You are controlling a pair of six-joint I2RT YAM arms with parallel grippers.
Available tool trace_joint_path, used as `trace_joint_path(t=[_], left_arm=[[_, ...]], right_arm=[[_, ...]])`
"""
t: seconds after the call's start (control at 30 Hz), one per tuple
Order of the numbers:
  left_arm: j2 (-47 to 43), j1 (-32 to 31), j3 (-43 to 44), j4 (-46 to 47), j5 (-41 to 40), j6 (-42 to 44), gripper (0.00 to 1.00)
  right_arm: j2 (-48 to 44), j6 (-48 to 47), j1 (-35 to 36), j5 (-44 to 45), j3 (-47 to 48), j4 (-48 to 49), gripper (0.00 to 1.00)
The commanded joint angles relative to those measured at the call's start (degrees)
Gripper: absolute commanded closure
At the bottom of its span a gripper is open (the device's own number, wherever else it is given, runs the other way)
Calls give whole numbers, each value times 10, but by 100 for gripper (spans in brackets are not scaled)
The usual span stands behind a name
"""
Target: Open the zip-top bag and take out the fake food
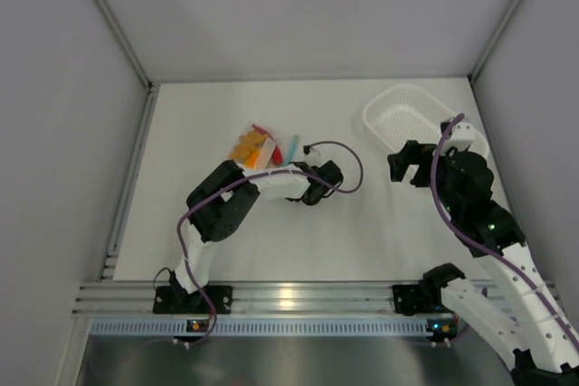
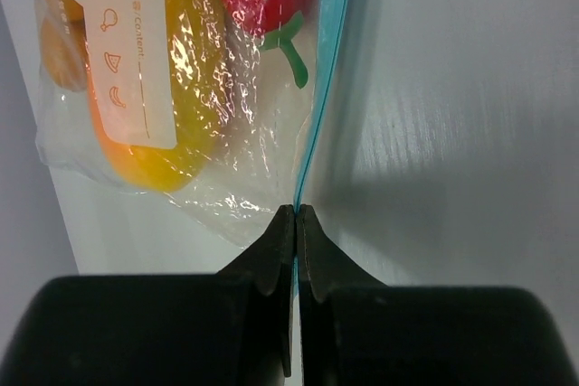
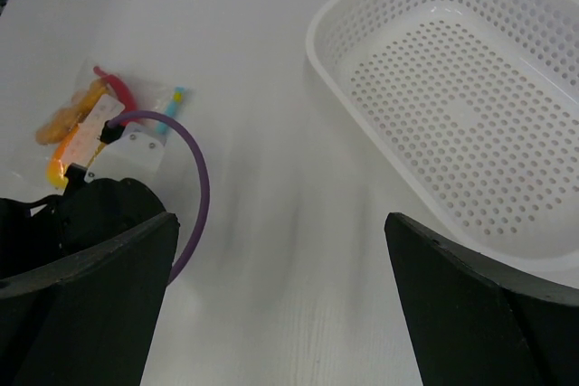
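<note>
Pinching the zip strip

Pressed together, the left tool [image 2: 296, 212] grips the blue edge of the zip-top bag [image 2: 244, 160], which lies on the table [image 1: 235, 250] at ten o'clock, fake food [image 2: 172, 124] inside. Spread wide, the right tool [image 3: 280, 223] hangs near the white basket [image 3: 380, 6] at two o'clock.

The zip-top bag [image 2: 235, 160] was clear thin plastic film, crinkled, glossy with sharp glints. Its zip strip [image 2: 318, 106]: light blue smooth plastic. Its label [image 2: 127, 51] looked white, matt, paper-like. The fake food [image 2: 181, 133] was red and yellow-orange plastic, shiny through the film. The left gripper [image 2: 296, 212] had matt black fingers [image 2: 271, 255]. The basket [image 3: 380, 51]: white perforated plastic, slight sheen. The table [image 3: 271, 250] was white, matt, faintly grained. The cable [image 3: 201, 187]: smooth purple sleeve. The rail [image 1: 289, 294] along the table's near edge was bare reflective metal.
</note>
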Motion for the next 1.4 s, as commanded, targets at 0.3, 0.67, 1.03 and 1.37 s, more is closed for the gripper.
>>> trace_joint_path(t=[0.3, 0.67, 1.03, 1.37], left_arm=[[-198, 1, 27, 5, 181, 79, 100], [-354, 1, 40, -6, 347, 138, 100], [-464, 1, 47, -4, 547, 193, 100], [-510, 1, 80, -3, 577, 220, 100]], right_arm=[[-19, 1, 8, 1, -10, 28, 1], [-41, -1, 8, -204, -88, 168, 1], [-33, -37, 7, -443, -97, 216, 14], [-103, -35, 8, -346, -124, 232, 21]])
